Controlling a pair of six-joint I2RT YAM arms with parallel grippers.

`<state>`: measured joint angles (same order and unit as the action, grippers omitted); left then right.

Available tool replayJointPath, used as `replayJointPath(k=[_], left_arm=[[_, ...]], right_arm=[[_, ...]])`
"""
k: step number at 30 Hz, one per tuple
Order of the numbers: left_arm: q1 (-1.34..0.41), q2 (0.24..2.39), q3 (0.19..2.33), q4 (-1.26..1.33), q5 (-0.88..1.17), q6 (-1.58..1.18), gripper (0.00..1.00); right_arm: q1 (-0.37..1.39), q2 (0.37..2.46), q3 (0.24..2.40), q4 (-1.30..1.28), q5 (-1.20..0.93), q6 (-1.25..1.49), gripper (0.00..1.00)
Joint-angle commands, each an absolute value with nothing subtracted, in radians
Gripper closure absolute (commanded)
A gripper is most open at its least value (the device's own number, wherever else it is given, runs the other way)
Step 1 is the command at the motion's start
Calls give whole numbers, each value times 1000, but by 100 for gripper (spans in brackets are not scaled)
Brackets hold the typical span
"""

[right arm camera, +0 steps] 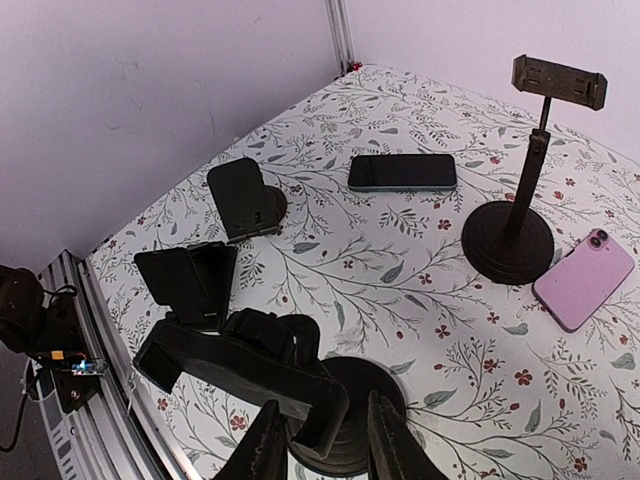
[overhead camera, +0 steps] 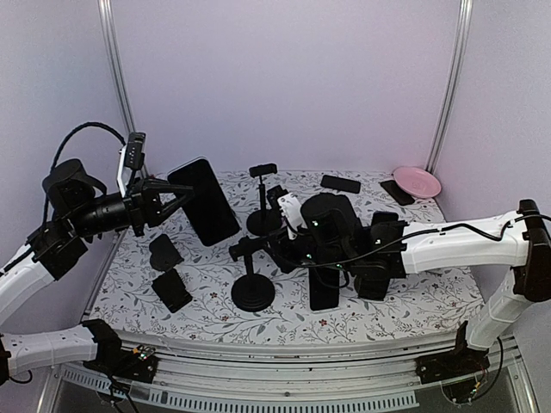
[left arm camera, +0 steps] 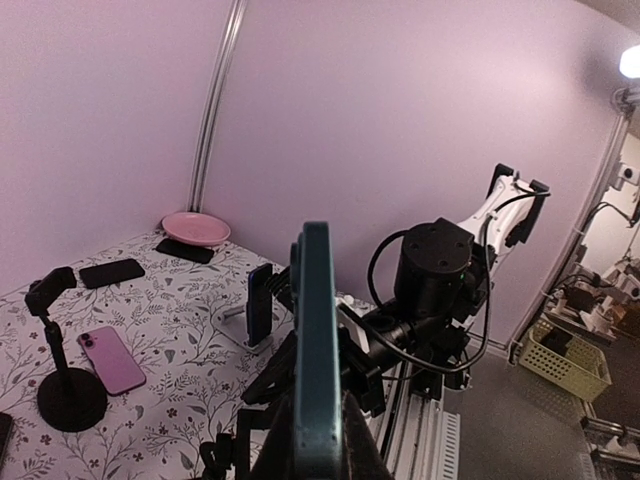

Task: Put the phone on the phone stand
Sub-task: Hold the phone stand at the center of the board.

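Above floral-print tabletop, left gripper pinches dark teal-edged phone; right gripper straddles black round-based phone stand. Gripped, the phone is.

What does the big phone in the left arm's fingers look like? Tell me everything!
The phone is a big, flat, dark slab with rounded corners, shiny like glass. Edge-on in the wrist view, its thin side looks bluish-green. The left arm's fingers are shut on it, one on each flat face. It hangs tilted in the air over the back left of the flowery table, touching nothing else.
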<state>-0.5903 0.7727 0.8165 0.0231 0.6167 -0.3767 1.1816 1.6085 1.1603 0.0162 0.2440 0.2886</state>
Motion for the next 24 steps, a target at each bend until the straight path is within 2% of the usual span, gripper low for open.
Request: replayJointPath(k=[1,8,24], left_arm=[[-603,768,849,61,608,-363,100],[-606,790,857,54,616,-362,100],[-620,813,853,71,611,-362,100]], right_arm=[[1192,1629,1187,11,271,297,74],[1195,1627,1193,8,272,302,80],[1200,1641,1201,-9,289,314,80]])
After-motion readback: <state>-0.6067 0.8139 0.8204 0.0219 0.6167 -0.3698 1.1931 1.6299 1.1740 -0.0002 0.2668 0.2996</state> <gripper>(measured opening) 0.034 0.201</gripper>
